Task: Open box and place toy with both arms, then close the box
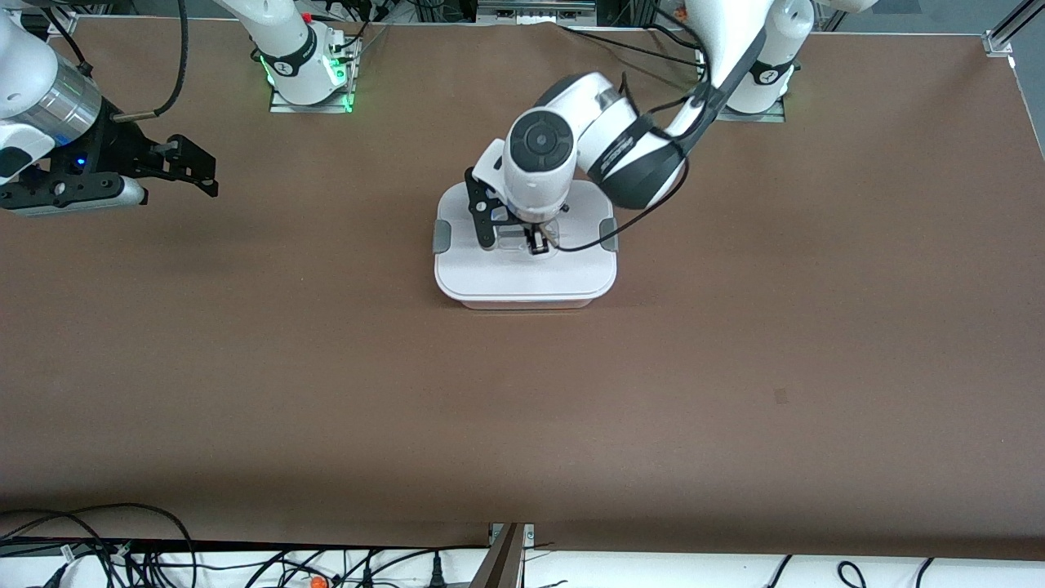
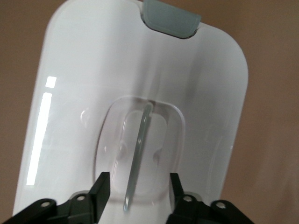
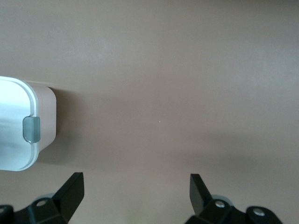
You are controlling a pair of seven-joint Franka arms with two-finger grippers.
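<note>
The box (image 1: 525,265) sits lid-on at the middle of the brown table (image 1: 735,367), with a grey clip (image 1: 441,236) at each short end of the white lid (image 2: 84,93). The left end effector (image 1: 539,242) is directly over the lid's recessed centre handle (image 2: 140,149), fingers (image 2: 100,186) spread apart on either side of the handle bar, gripping nothing. The right end effector (image 1: 184,167) waits above the table toward the right arm's end, fingers (image 3: 70,189) spread wide and empty.
</note>
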